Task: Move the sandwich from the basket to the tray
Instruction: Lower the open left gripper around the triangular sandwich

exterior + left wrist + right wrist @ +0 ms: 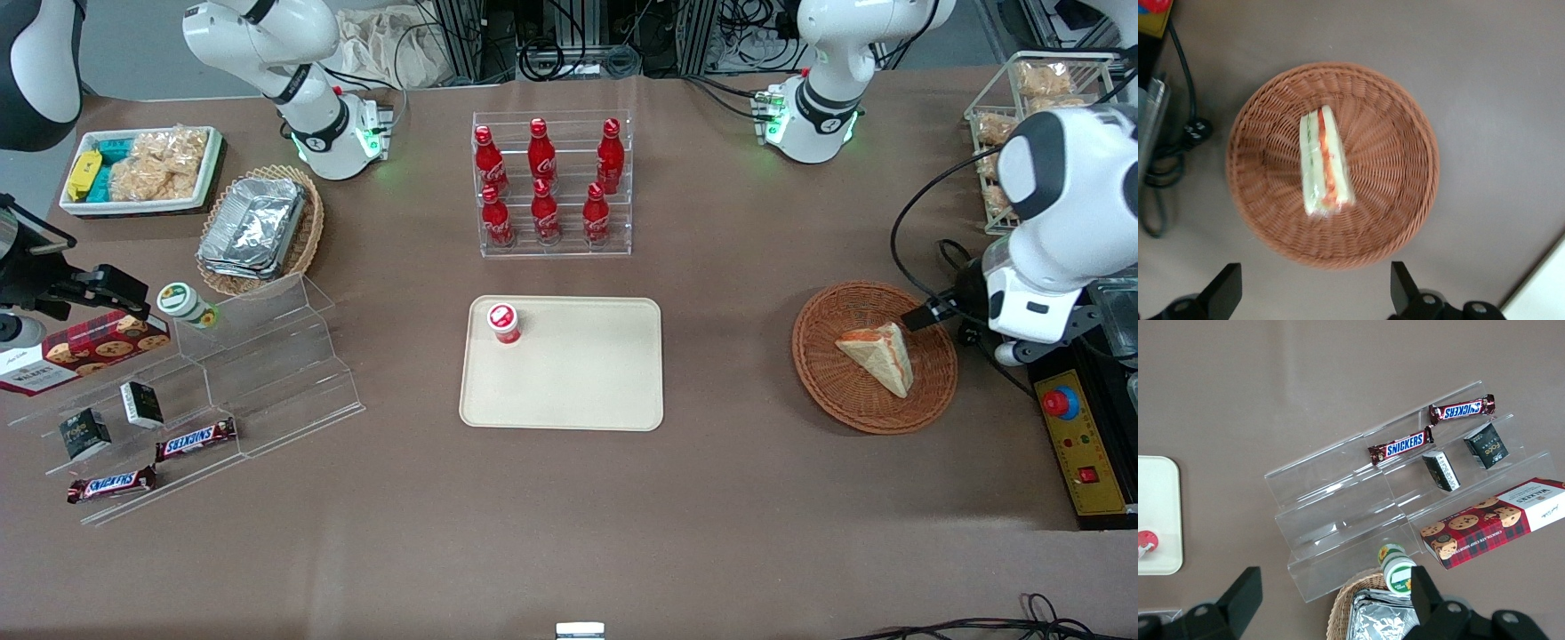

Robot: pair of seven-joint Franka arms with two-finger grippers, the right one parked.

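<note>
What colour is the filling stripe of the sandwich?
Orange-red, on the sandwich; clearest in the left wrist view.

The left arm reaches in at the front view's right edge — wrist bent downward. Its gripper [1311, 293] hangs with fingers [1225, 287] spread wide — nothing between them.

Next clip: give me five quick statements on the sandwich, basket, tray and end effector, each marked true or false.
1. The sandwich lies in the basket. True.
2. The tray is bare. False: a small red-capped bottle stands on it.
3. The end effector grips the sandwich. False: it hangs open above the basket, touching nothing.
4. The basket sits toward the working arm's end of the table. True.
5. The basket holds two sandwiches. False: one.
</note>
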